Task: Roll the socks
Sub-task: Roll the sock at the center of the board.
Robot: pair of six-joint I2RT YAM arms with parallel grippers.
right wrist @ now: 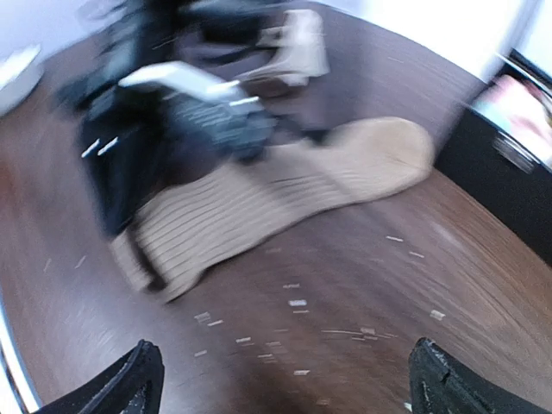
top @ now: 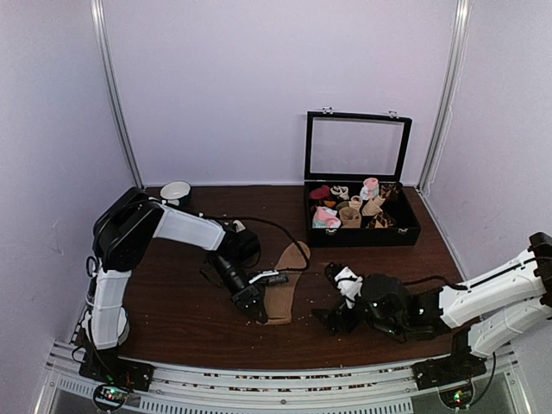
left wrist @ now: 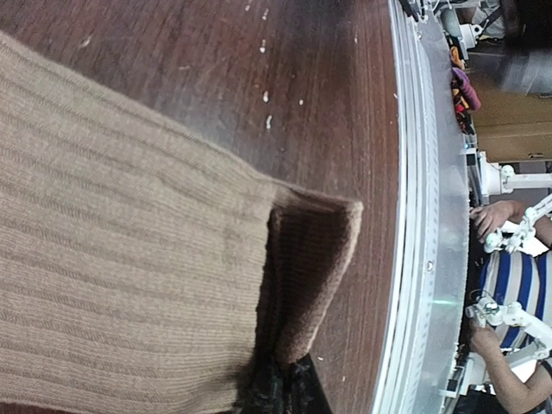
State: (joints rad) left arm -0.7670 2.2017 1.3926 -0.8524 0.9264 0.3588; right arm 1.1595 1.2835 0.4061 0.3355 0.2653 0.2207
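One tan ribbed knit sock (top: 285,289) lying on wood surface (top: 172,302), left fingers (left wrist: 285,392) pinching its folded cuff, right fingers (right wrist: 138,384) standing wide open, empty.

A robotics lab test cell is shown rather than a home or shop. The space is closed in by plain pale walls (top: 259,86) held in bare aluminium posts (top: 116,95). A brown table (top: 172,310) is edged by a metal rail (top: 285,384), to which two white and black robot arms (top: 185,228) are bolted beside small lit circuit boards (top: 110,397). Past the table edge, a person in a striped shirt (left wrist: 513,285) is seen gripping small white control arms (left wrist: 517,181).
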